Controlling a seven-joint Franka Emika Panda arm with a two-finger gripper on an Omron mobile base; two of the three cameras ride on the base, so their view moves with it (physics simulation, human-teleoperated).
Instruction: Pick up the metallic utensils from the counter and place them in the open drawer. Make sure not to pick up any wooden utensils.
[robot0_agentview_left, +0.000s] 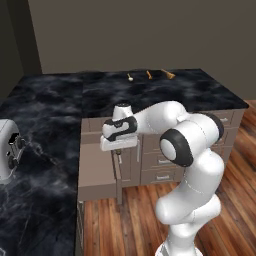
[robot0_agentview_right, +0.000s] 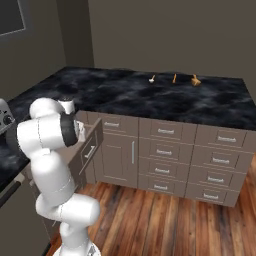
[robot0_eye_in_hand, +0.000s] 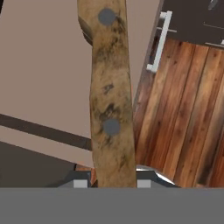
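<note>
Knife (robot0_eye_in_hand: 109, 100), seemingly above open drawer (robot0_eye_in_hand: 48, 78).

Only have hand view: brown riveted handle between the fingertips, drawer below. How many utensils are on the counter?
Observer: Three small ones in a row near the far edge of the counter: a pale-tipped one, an orange one and a tan one.
Operator: Where is the hand over the drawer?
Observer: The hand, holding the brown handle, hangs above the front end of the open drawer.
Operator: Other drawers?
Observer: The neighbouring drawers are all closed.
</note>
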